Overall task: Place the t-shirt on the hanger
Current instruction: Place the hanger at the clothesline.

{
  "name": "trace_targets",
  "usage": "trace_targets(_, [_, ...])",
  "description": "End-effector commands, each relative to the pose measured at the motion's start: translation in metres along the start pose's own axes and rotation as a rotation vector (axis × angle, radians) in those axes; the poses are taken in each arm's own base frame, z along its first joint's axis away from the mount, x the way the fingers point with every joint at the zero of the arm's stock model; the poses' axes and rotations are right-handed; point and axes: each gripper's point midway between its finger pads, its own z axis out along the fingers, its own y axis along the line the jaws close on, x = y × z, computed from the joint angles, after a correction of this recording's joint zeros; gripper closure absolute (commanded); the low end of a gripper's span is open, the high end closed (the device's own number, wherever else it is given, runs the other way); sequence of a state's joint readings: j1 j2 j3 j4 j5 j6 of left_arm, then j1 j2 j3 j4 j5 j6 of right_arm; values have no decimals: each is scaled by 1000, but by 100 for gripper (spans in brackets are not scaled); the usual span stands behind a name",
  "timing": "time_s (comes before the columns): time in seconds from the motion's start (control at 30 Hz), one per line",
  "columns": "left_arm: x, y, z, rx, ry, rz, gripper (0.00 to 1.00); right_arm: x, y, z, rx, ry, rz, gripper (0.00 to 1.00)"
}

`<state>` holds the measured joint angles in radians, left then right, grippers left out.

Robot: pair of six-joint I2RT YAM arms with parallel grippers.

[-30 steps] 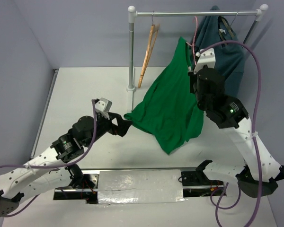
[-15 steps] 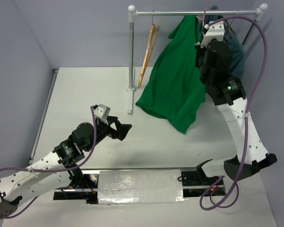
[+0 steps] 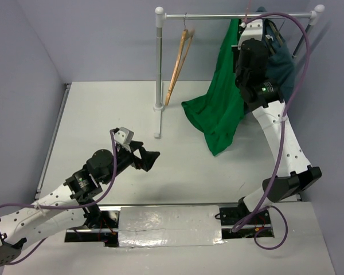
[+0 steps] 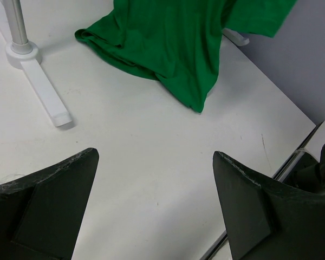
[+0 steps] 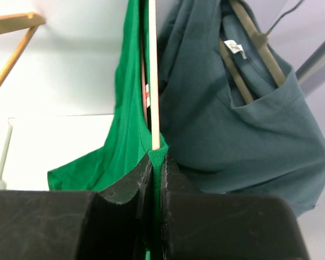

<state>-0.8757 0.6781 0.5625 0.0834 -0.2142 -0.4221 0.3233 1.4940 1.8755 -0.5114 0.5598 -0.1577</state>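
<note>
Top: right arm (image 3: 262, 94) is stretched up to the rail (image 3: 218, 16), with the wrist right under it. Its fingertips are hidden behind the wrist. The t-shirt (image 3: 221, 97) hangs from up there, and its lower end is bunched on the table (image 3: 103, 114) beside the rack post. A wooden hanger (image 3: 179, 63) is on the rail to the left, and a teal shirt (image 3: 282, 63) is behind the arm. The left gripper (image 3: 151, 158) is high over the table, well apart from the cloth, jaws wide.

Left wrist: both fingers (image 4: 43, 211) are spread wide with nothing between them. The green hem lies on the table ahead, near the rack foot (image 4: 40, 92).

Right wrist: the right gripper (image 5: 156, 162) has its jaws nearly together, pinching a fold of the green cloth. The thin beige hanger (image 5: 153, 70) rod rises straight out of that pinch, against the cloth. Can't tell if its hook is on the rail. The teal shirt sits just to the right on its own dark hanger (image 5: 254, 38).
</note>
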Motion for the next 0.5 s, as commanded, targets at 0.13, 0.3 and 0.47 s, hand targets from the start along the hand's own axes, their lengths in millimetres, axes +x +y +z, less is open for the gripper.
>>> trace_targets(0.13, [-17, -10, -1, 42, -67, -7, 1, -16, -11, 28, 19, -107, 125, 100])
trace_targets(0.3, [-16, -7, -1, 29, -63, -3, 1, 5, -2, 43, 5, -72, 129, 100])
trace_targets(0.47, [-16, -7, -1, 28, -65, 0, 1, 13, 2, 46, -6, -67, 134, 100])
